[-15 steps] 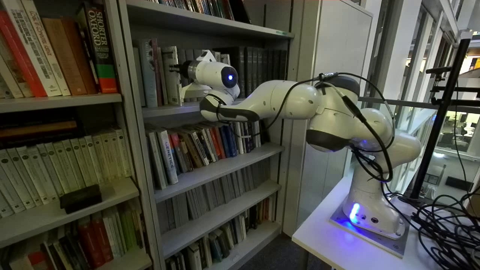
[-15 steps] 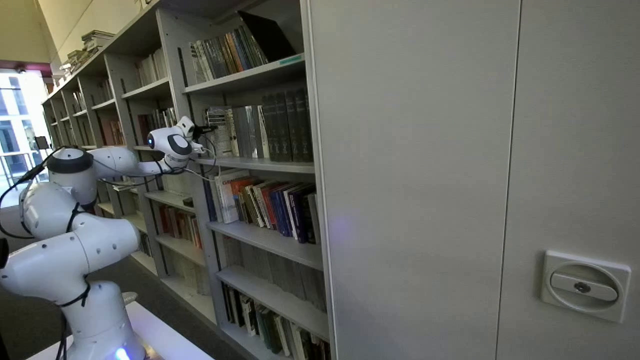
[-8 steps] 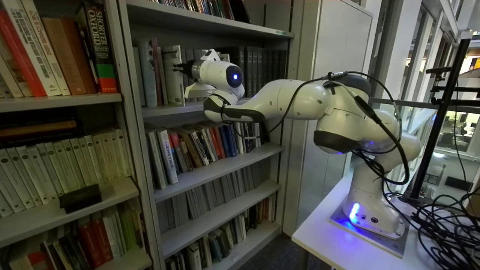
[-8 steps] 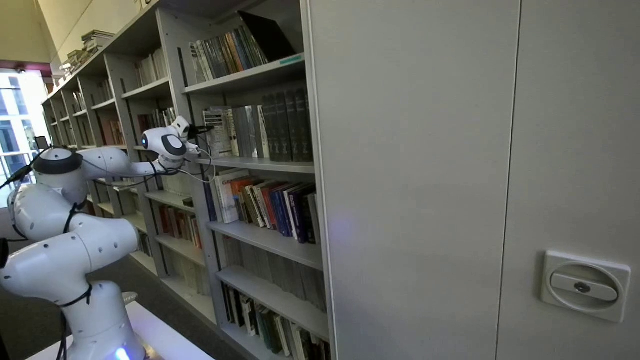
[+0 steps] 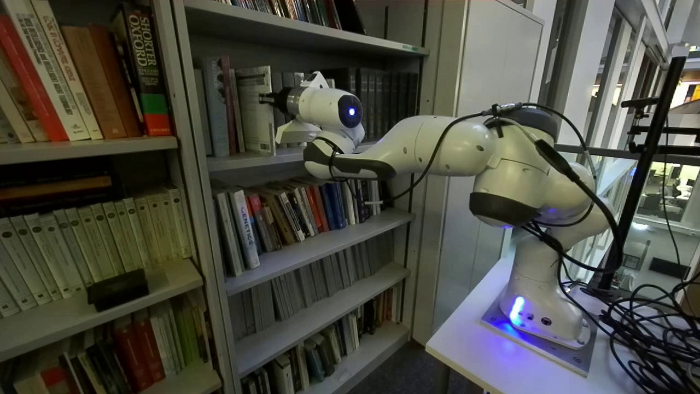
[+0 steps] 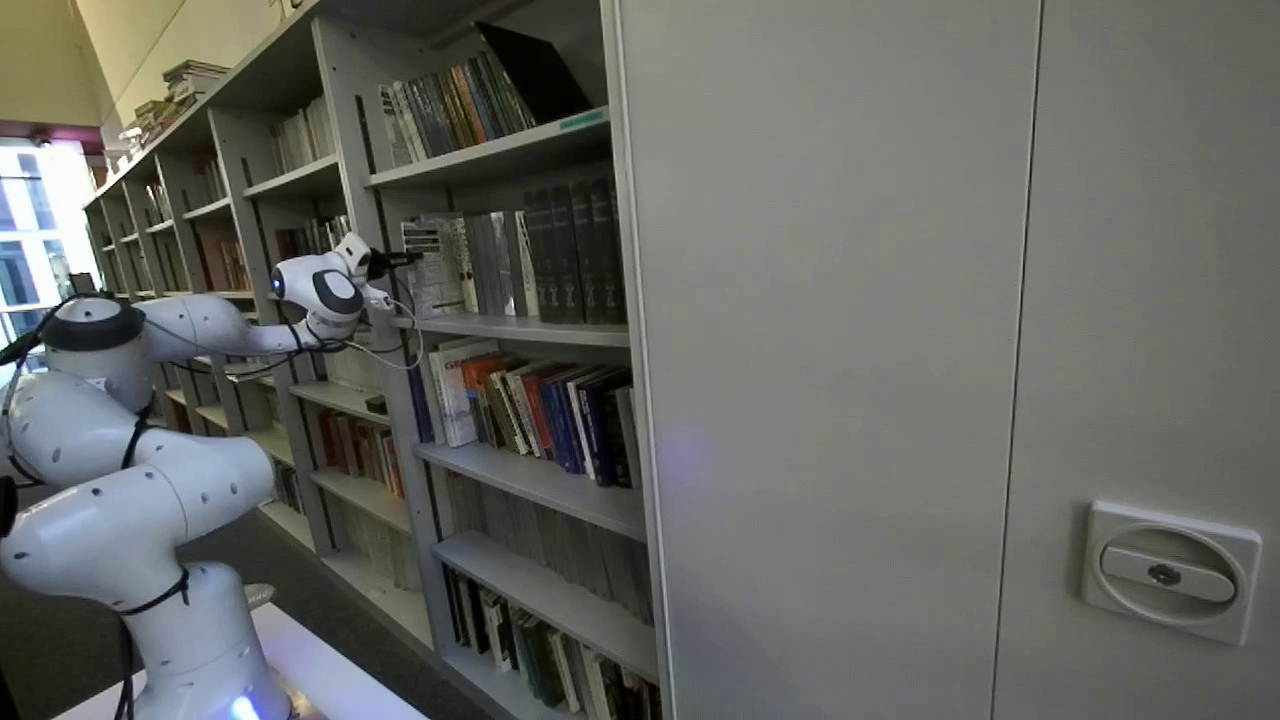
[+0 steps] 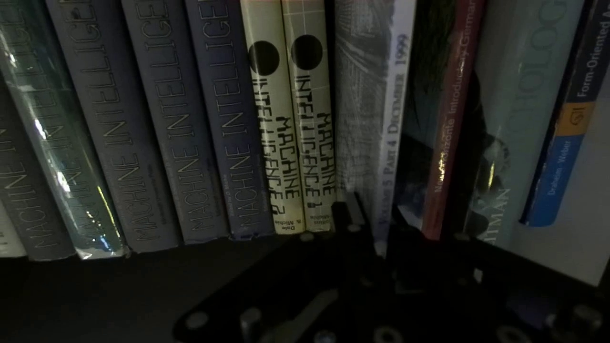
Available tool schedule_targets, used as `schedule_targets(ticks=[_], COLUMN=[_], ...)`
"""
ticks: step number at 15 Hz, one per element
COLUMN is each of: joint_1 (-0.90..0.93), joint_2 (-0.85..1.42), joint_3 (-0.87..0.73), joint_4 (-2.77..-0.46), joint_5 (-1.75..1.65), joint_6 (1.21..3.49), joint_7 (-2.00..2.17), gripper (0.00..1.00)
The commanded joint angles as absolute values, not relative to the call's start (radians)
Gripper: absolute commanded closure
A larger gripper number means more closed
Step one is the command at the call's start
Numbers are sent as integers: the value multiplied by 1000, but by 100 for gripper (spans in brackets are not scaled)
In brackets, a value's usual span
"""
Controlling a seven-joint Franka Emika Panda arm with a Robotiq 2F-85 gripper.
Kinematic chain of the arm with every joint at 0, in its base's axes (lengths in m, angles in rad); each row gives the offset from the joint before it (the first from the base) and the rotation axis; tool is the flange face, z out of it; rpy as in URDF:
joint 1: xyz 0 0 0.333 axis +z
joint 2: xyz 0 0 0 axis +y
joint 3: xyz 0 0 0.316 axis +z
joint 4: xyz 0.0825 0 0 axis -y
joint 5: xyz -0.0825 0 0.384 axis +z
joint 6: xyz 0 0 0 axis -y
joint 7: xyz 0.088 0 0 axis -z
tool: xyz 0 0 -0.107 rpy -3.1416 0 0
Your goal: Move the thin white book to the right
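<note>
The thin white book (image 7: 399, 95) stands upright on the shelf, its spine toward the wrist camera, and juts out past the row. My gripper (image 7: 376, 216) has one finger on each face of it and is shut on its spine edge, low in the wrist view. In an exterior view the white book (image 5: 257, 112) shows its broad cover, with the gripper (image 5: 266, 98) at its outer edge. Further along the shelf, the same book (image 6: 428, 275) appears with the gripper (image 6: 408, 258) touching it from the robot's side. The fingers are dark and partly hard to make out.
Cream books (image 7: 271, 143) and grey-blue volumes (image 7: 171, 143) stand on one side of it. A red book (image 7: 448, 143) and a pale green book (image 7: 519, 119) stand on the other, past a dark gap. The shelf board (image 5: 240, 162) lies below, another shelf (image 5: 306, 33) above.
My gripper has drawn back toward the robot, and the white book has slid further out of the row with it. The neighbouring books look unmoved.
</note>
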State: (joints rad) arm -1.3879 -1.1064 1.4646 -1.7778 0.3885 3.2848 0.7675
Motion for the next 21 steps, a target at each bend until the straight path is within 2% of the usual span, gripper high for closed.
schedule_targets(ticks=[1, 21], joint_1=[-1335, -1184], joint_2=[-1126, -1132], joint_3=[1415, 1349], joint_4=[-1856, -1986], joint_5=[415, 412], joint_6=[3331, 3333], joint_7=[753, 756], gripper=[98, 98])
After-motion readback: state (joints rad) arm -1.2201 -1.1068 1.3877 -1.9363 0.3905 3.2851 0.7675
